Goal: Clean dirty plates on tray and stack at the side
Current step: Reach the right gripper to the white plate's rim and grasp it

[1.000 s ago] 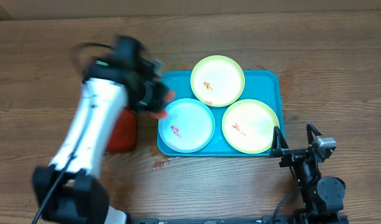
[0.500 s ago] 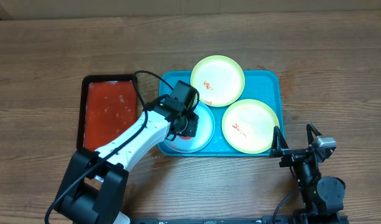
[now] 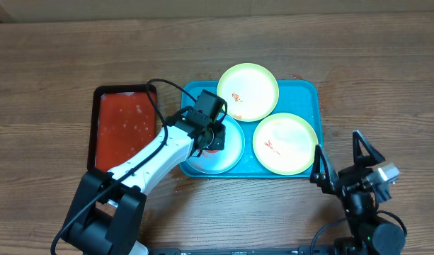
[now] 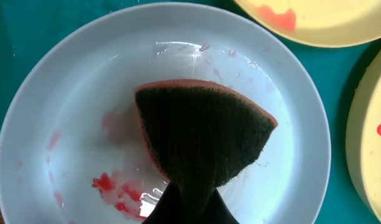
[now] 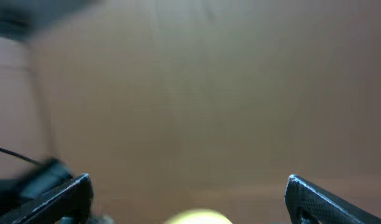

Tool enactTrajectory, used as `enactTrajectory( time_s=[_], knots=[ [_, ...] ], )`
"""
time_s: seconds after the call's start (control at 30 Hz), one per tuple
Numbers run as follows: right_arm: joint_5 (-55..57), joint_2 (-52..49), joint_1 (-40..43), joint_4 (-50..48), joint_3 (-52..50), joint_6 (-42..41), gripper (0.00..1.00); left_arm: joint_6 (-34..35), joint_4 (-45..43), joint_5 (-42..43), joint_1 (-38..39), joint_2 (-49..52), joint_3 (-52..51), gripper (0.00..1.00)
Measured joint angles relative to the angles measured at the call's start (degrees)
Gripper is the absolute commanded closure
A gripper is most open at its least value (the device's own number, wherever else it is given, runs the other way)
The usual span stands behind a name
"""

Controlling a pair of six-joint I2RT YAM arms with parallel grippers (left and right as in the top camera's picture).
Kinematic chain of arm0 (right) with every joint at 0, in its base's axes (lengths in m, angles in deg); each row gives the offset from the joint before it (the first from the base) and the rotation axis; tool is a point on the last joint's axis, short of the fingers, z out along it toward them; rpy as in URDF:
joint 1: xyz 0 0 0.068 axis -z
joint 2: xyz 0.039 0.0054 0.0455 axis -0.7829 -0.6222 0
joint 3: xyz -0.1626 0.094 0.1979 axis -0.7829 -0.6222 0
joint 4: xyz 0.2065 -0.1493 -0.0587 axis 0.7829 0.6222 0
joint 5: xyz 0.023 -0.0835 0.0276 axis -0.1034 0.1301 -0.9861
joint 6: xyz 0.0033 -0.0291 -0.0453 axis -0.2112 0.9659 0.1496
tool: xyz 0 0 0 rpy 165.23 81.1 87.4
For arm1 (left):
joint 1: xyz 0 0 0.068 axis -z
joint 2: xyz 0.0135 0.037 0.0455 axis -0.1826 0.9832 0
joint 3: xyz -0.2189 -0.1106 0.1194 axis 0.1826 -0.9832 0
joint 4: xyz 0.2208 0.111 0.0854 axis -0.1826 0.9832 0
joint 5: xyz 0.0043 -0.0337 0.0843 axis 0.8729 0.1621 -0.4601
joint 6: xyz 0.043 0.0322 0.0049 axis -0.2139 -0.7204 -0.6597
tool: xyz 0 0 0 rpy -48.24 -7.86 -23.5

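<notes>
Q. Since the right gripper (image 3: 336, 144) lies nearest, off the tray's near right corner, how do its jaws stand?
A. Spread wide, holding nothing. Its own camera is blurred and shows little beyond two finger ends.

Q. What lies just beyond?
A. The tray (image 3: 310, 93), bearing all three plates. At near left is the blue-white plate (image 4: 53, 118). There the left gripper (image 3: 211, 132) is clamped tight on a sponge (image 4: 202, 140), which is pressed to the plate's middle. Red smears (image 4: 112, 186) lie beside the sponge. At near right is a yellow plate (image 3: 285, 144), and at far centre a second yellow plate (image 3: 248, 92), both smeared. A black tray (image 3: 95, 127) sits to the left.

Q. How should a plate handle?
A. Probably light, stiff and shallow. The wet sheen suggests it is slippery, so it may slide under the sponge. The raised rim looks like the best hold, on a side clear of its neighbours.

Q. What stays unseen?
A. From overhead the arm covers much of the blue-white plate. The sponge hides whatever lies beneath it. The wrist view cuts off both yellow plates. Whether the plates touch cannot be told.
</notes>
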Motion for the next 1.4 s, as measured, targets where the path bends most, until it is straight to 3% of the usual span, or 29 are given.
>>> enactTrajectory(
  time_s=[0.1,0.2,0.4,0.57,0.6,0.63,0.67,0.8,1.13,1.4],
  knots=[
    [-2.78,-1.05,0.0,5.51,2.73,-0.59,0.0,0.11,-0.02,-0.22,0.0,0.0,0.0,0.96],
    [-4.66,-8.09,0.0,20.87,12.35,0.96,0.0,0.55,-0.11,-0.42,0.0,0.0,0.0,0.96],
    [-11.23,-42.95,0.0,53.0,46.29,9.75,0.0,0.85,-0.94,-0.61,0.0,0.0,-0.13,0.96],
    [-17.14,-72.37,-0.02,66.88,70.51,12.35,0.0,1.11,-0.9,-0.61,0.0,0.0,-0.22,0.96],
    [-18.51,-77.18,0.0,68.98,73.9,12.31,0.09,1.33,-0.98,-0.63,0.0,0.0,-0.24,0.96],
    [-20.22,-82.6,-0.04,70.51,76.96,12.61,0.29,1.57,-0.96,-0.63,0.0,0.0,-0.26,0.96],
    [-21.68,-87.32,-0.17,71.65,79.28,13.57,0.37,1.79,-0.94,-0.59,0.0,0.0,-0.28,0.96],
    [-22.84,-99.67,-2.16,72.57,83.76,16.48,0.49,2.56,-0.92,-0.59,0.0,0.0,-0.31,0.96],
    [-14.91,-107.45,-13.9,69.48,84.08,26.82,0.57,8.15,0.74,-0.22,-2.4,0.0,-0.31,0.96],
    [-12.76,-113.37,-17.09,66.66,84.89,32.85,0.62,9.55,1.46,1.01,-3.67,0.0,-0.31,0.96]
  ],
)
